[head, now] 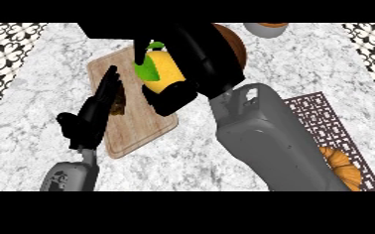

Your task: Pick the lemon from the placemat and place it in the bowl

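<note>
My right hand (196, 49) is curled round the yellow lemon (167, 70), which shows a green patch on its left side. Hand and lemon hang over the far end of a wooden cutting board (139, 126), with the thumb below the fruit and fingers over its top. A brown bowl (233, 43) lies just behind the hand, mostly hidden by it. The dark lattice placemat (322, 116) lies at the right, partly under my right forearm. My left hand (93, 115) rests open at the board's left edge, fingers straight up.
A croissant (344, 168) sits on the placemat's near corner. A grey dish (265, 29) with something orange inside stands at the back right. A small dark brown item (118, 103) lies on the board next to my left hand. Patterned tiles edge both top corners.
</note>
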Motion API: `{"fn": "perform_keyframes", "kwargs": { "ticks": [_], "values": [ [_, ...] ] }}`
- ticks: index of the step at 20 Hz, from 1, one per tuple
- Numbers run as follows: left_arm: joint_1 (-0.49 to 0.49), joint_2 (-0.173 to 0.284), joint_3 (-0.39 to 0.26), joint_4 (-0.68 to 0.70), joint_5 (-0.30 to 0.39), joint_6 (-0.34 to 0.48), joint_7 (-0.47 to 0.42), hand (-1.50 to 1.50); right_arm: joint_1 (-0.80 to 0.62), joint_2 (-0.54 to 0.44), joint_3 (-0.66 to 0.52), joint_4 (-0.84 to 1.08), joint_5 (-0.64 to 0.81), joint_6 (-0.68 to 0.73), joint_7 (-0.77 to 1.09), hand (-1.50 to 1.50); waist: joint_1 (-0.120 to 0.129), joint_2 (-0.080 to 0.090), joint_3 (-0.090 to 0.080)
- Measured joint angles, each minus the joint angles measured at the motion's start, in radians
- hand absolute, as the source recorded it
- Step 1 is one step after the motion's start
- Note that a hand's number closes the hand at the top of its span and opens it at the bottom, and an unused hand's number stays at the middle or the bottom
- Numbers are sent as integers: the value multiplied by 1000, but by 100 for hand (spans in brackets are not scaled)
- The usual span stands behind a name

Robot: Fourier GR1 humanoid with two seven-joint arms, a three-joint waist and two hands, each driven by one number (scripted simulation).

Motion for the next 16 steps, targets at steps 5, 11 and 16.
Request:
{"fn": "perform_keyframes", "kwargs": {
  "ticks": [5,11,16],
  "values": [
    [6,3,-3,-22,2,-9,14,0,-56,-33,-30,239,94,-57,-150,150,8,3,0],
    [-9,-12,-9,-12,-11,3,22,0,-114,-30,-99,525,152,-155,-317,150,8,4,0],
    [-22,-18,-14,-8,-18,3,20,0,-162,-29,-157,784,185,-257,-462,150,17,9,0]
  ]
}}
